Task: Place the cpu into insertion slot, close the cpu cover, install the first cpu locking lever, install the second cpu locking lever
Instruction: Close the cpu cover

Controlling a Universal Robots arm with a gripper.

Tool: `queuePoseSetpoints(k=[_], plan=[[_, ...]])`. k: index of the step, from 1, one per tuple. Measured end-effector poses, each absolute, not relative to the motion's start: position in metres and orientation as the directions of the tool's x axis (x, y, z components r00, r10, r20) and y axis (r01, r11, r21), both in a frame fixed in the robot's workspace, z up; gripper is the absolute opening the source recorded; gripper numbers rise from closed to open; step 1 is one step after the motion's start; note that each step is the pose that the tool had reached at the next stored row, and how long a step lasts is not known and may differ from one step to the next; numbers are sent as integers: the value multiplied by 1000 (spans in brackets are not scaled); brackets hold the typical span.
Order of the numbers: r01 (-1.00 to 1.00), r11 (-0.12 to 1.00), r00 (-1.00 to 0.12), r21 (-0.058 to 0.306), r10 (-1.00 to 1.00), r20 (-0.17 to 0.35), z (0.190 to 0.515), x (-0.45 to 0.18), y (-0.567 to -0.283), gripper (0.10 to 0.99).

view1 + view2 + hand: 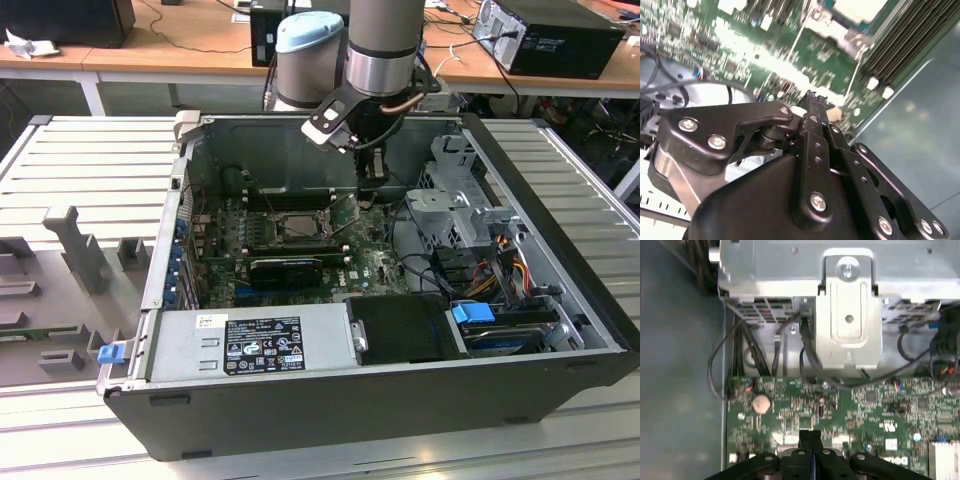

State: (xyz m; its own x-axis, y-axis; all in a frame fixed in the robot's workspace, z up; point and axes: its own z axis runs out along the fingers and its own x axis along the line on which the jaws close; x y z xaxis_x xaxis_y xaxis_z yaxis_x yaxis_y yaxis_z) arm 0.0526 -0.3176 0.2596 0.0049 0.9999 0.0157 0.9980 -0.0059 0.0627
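My gripper (372, 196) hangs inside the open computer case, low over the green motherboard (375, 262). It is on the exterior view's right of the insertion slot (300, 223), apart from it. The slot shows a silvery metal frame around a darker middle; I cannot tell whether that frame is the cpu cover lying flat. Two thin silvery rods (345, 206) slant up beside its right side. In both wrist views the black fingers (805, 437) are pressed together, and nothing shows between them (812, 96). A pale beige patch (860, 7) at the picture's edge may be the cpu.
A round coin battery (760, 403) sits on the board near the fingertips. A silvery drive cage (455, 215) with black cables stands at the exterior view's right, close to the gripper. The power supply (265, 345) fills the case's near side. Memory slots (285, 262) run below the socket.
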Motion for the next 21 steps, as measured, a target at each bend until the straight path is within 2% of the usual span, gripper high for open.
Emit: queuePoseSetpoints(k=[4, 8, 21], plan=[[998, -6, 5, 57, 1000, 15, 253, 60, -318, 106], [1000, -5, 5, 16, 1000, 14, 248, 60, -318, 106], [1000, -5, 5, 14, 1000, 14, 247, 42, -318, 106]])
